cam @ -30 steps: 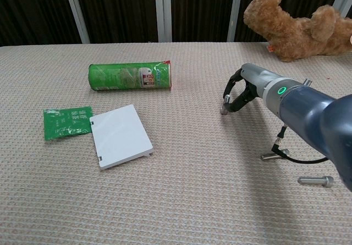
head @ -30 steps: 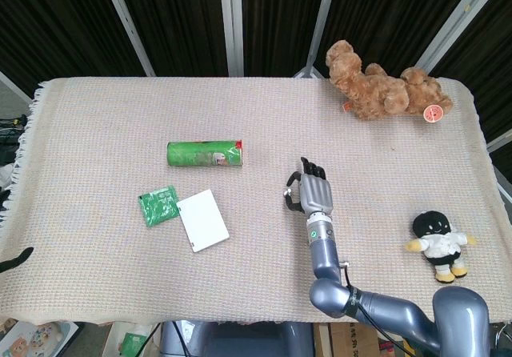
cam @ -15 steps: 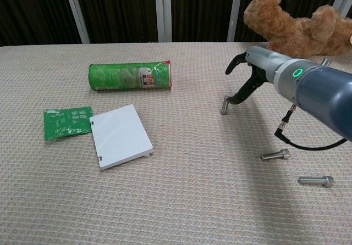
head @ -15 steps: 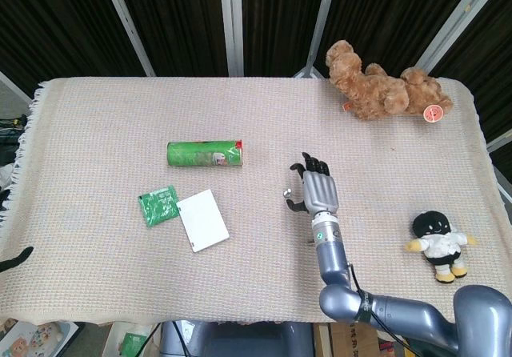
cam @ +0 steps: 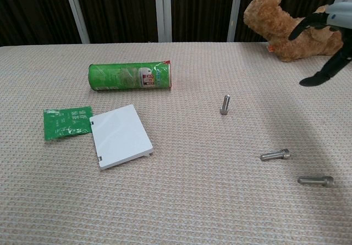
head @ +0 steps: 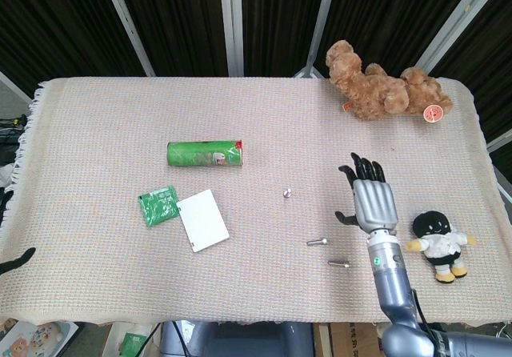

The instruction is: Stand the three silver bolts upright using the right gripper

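Right hand: the right hand [head: 370, 201] is being held above the cloth with its fingers spread apart and nothing in them, apparently so that the next bolt can be approached from above.
Left hand: nothing but a dark tip at the lower left edge of the head view is being shown, so its state cannot be told.
Standing bolt: the first bolt [cam: 225, 104] is resting upright on its head, well apart from the hand; one of three is judged done.
Lying bolts: the second bolt [cam: 275, 155] and the third bolt [cam: 315, 181] are lying on their sides near each other, just left of and below the hand in the head view; they are judged next.
Cloth: the woven cloth [head: 264, 125] is being used as the work surface; its give may be making a narrow bolt prone to tipping.
Clutter: a green can [head: 205, 154], a green packet [head: 158, 206] and a white card [head: 202, 220] are lying well to the left, out of the working area.
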You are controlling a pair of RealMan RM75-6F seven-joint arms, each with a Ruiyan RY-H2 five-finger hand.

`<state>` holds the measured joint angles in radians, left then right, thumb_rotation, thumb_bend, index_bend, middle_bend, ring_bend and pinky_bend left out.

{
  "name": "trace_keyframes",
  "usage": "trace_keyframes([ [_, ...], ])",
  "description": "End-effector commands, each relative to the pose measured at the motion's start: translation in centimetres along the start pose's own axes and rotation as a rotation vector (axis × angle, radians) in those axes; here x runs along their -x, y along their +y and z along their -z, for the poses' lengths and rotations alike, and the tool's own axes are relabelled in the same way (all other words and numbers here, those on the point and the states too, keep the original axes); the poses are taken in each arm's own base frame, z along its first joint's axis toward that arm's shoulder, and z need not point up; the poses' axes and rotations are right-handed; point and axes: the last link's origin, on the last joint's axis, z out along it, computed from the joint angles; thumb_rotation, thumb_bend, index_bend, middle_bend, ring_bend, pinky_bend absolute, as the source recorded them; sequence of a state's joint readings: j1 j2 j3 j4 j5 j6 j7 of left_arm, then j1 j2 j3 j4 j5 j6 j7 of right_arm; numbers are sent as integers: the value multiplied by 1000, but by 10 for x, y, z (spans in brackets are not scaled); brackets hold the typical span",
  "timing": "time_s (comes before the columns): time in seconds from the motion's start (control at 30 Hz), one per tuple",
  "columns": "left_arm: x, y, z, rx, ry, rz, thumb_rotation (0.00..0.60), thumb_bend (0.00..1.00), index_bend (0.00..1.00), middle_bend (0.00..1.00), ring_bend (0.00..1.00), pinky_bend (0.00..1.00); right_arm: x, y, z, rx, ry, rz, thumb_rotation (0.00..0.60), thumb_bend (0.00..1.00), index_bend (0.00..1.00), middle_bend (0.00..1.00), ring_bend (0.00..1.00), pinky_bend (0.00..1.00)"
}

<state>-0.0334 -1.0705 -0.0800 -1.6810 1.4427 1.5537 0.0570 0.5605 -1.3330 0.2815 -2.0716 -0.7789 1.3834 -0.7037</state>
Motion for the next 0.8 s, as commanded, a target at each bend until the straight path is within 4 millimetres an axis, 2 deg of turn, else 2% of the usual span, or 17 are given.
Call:
trace_keyframes([
  [0.03,0,0,1,0,1,0,600,237,62,26,0,144,10,22,33,-40,-32,3,600,180,275,0,0,0],
  [0.23,-3,-2,2,-7,11,9,600,238,62,26,0,144,42,23,46,-117,-98,9,600,181,311,0,0,0],
  [0.5,-3,-3,-1,-7,4,18,600,238,63,26,0,144,79,16,47,-146,-143,-1,600,195,389,0,0,0],
  [0.7,-3,-3,-1,-5,2,19,600,238,62,26,0,144,95,13,40,-146,-147,-9,600,297,427,0,0,0],
  [0.8,-3,-3,-1,-8,5,21,600,238,63,26,0,144,98,12,37,-143,-147,-9,600,310,450,0,0,0],
])
